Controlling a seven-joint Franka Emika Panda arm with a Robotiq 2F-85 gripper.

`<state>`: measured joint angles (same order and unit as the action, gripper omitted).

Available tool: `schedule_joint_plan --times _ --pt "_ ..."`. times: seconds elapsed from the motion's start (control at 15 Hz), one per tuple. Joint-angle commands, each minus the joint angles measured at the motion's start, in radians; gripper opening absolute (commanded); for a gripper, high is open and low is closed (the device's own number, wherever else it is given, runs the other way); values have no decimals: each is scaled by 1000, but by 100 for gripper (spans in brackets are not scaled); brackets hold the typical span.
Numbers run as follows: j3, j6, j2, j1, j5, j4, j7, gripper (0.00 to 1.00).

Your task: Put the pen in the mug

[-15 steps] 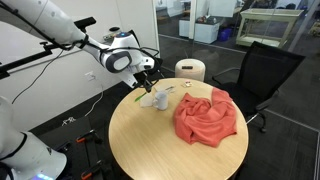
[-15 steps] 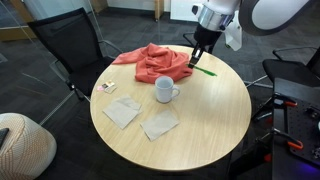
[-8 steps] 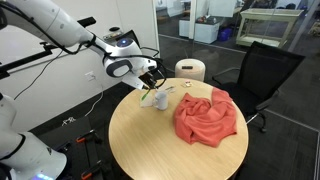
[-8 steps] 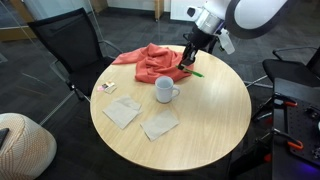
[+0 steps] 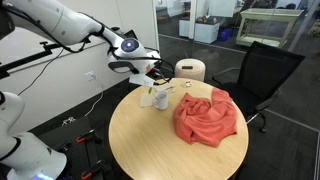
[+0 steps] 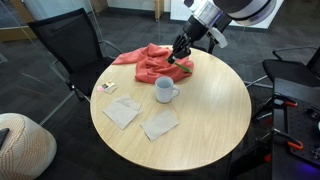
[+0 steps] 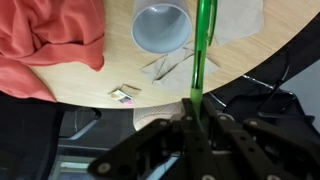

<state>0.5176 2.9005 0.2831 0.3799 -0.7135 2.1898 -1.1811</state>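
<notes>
My gripper is shut on the thin yellow-green pen, which sticks straight out from between the fingers. In the wrist view the white mug stands open-mouthed on the table just to the left of the pen's shaft. In an exterior view the gripper holds the pen in the air above the edge of the red cloth, behind the mug. In an exterior view the gripper hangs above the mug.
Round wooden table with two grey napkins and a small card. Black office chairs stand around it. A cream cylinder stands beyond the table.
The gripper has carried the pen it already held a little higher and sideways, toward the mug.
</notes>
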Motion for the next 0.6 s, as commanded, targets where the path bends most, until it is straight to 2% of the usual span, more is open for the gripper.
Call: schedule_joint_plan --times 0.0,0.2,0.53 --pt "99 -59 49 122 -123 -67 -264 3" --pt "150 -112 93 196 -177 -98 -481 3" --pt "211 -185 157 279 -228 -127 -769 3"
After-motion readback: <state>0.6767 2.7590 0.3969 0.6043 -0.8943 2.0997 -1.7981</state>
